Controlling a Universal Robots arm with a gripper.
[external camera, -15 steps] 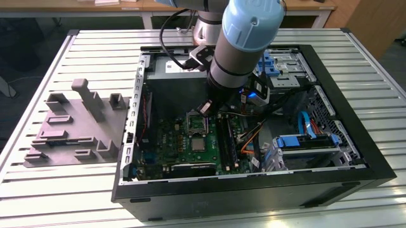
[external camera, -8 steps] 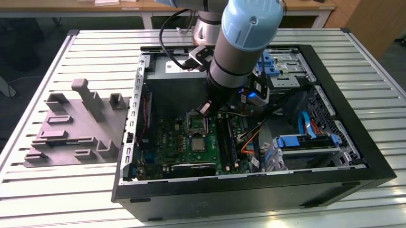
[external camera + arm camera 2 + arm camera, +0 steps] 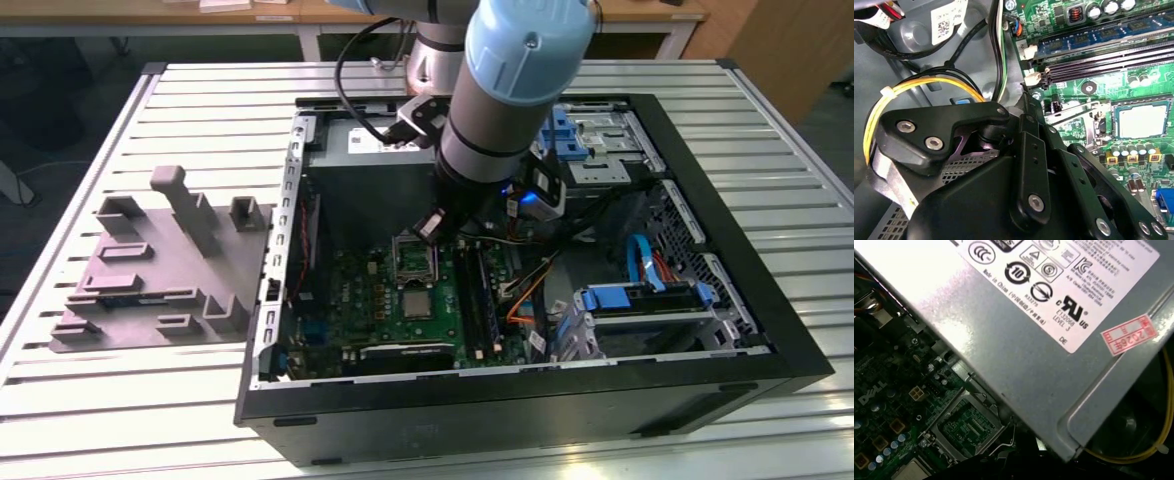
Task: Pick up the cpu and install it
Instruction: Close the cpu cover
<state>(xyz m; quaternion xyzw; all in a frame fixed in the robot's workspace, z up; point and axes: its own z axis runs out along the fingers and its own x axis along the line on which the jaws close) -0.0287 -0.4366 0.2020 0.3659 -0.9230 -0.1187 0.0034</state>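
Observation:
The cpu [image 3: 419, 303] is a small pale silvery square lying flat in its socket on the green motherboard, inside the open computer case. In the second wrist view the cpu [image 3: 1142, 120] sits inside the socket's border, and in the first wrist view a corner of the cpu [image 3: 910, 473] shows. The silvery metal socket frame [image 3: 415, 262] [image 3: 970, 426] stands swung open just behind it. My gripper [image 3: 433, 226] hangs above that frame's far end, apart from the cpu. Its black linkage arms [image 3: 1030, 170] show in the second wrist view, with nothing seen in it.
A grey moulded tray [image 3: 147, 272] lies on the slatted table at the exterior view's left. In the case are the grey power supply [image 3: 1024, 335], memory slots [image 3: 1104, 56], yellow and black cables [image 3: 929, 86], and a blue drive cage [image 3: 641, 298]. The case walls [image 3: 534, 385] hem the arm in.

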